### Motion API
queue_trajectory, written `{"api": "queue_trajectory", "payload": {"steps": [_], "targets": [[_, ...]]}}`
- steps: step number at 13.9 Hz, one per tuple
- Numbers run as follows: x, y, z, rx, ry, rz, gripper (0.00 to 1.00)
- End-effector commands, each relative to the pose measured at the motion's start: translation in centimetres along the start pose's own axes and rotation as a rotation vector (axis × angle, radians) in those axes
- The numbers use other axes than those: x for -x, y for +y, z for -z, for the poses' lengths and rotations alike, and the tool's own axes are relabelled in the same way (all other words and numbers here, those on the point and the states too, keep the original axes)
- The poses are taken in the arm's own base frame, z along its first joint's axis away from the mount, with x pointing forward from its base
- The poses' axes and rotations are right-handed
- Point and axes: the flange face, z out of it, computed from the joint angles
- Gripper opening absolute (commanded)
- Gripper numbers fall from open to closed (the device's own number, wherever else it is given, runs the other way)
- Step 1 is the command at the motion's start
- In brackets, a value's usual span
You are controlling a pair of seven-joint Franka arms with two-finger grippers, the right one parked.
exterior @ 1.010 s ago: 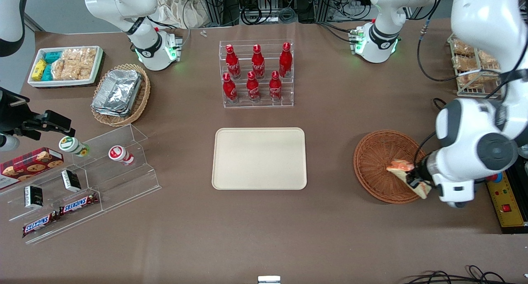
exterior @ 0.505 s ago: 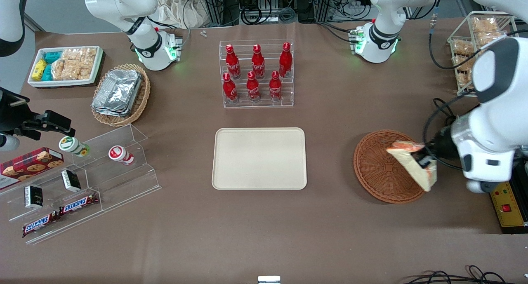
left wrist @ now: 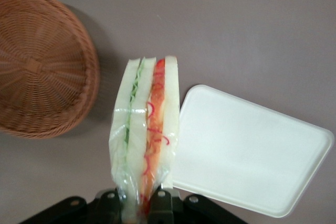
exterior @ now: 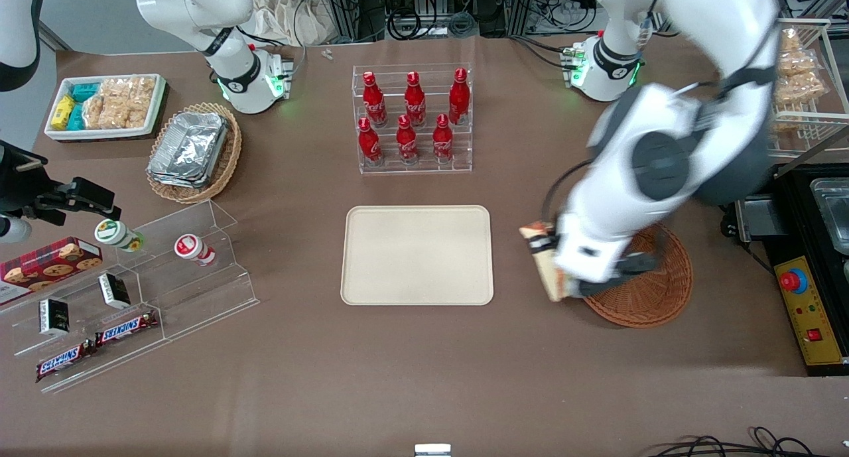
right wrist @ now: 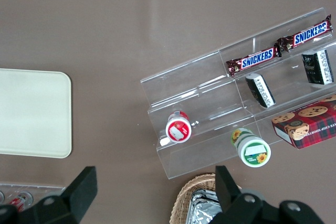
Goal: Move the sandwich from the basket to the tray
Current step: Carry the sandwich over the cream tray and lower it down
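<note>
Jaws-held sandwich [left wrist: 145, 129] above brown table [exterior: 424, 351]

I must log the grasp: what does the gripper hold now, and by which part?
The gripper holds the sandwich by one narrow end, a finger on each bread face, between basket and tray.

Even, bright overhead light; my arm above the basket [exterior: 653, 291] smears with motion blur. My gripper [left wrist: 140, 203] and the sandwich [left wrist: 146, 140] look sharp only in the wrist view, casting soft shadows.
</note>
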Motion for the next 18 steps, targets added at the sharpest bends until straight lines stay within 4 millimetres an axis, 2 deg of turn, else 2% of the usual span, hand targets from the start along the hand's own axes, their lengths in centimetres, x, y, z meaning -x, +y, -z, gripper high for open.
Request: {"api": "queue_trajectory", "payload": {"steps": [1,3,7,9,11,12,13,14,15,16,18], "targets": [[3.1,3.0,-7.3,-0.042,0.045,-0.114,0.00],[5.6,5.7,-11.3,-0.046,0.033,-0.177,0.00],[8.5,9.1,-18.5,-0.079,0.035,-0.277,0.00],[8.6,9.5,-20.3,-0.085,0.040,-0.293,0.00],[8.5,9.4,-21.3,-0.098,0.042,-0.301,0.00],[8.6,9.4,-21.5,-0.100,0.041,-0.300,0.04],[8.5,9.4,-21.4,-0.101,0.041,-0.292,0.21],[8.5,9.4,-21.3,-0.099,0.041,-0.290,0.56],[8.4,9.4,-21.2,-0.097,0.044,-0.289,0.96],[8.2,9.3,-20.9,-0.094,0.045,-0.284,1.00],[7.9,9.3,-20.1,-0.080,0.048,-0.269,1.00]]}}
